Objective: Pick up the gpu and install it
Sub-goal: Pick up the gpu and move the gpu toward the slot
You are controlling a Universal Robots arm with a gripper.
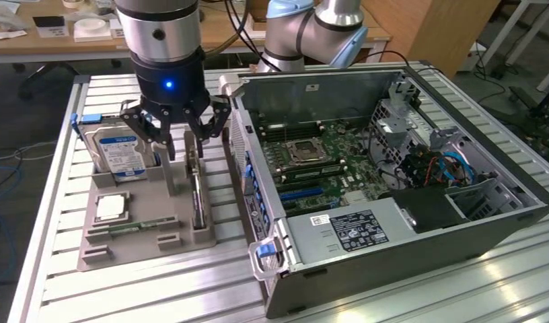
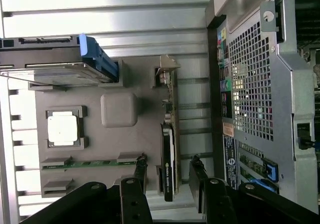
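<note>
The gpu [image 1: 196, 195] stands on its long edge in a slot of the grey holder tray [image 1: 147, 196], its pale metal bracket at the far end. In the wrist view the gpu [image 2: 169, 156] is a thin dark card with that bracket [image 2: 167, 76] at its end. My gripper [image 1: 185, 138] hangs just above the card's middle. The gripper [image 2: 168, 176] is open, with one dark finger [image 2: 140, 173] on each side of the card and a gap between each finger and the card. It holds nothing.
On the tray [image 2: 100, 146] are a blue-framed hard drive [image 1: 120, 153], a silver processor [image 1: 111, 205] and a green memory stick [image 1: 135, 227]. An open computer case [image 1: 391, 175] with its motherboard [image 1: 319, 158] lies close beside the tray on the exterior view's right.
</note>
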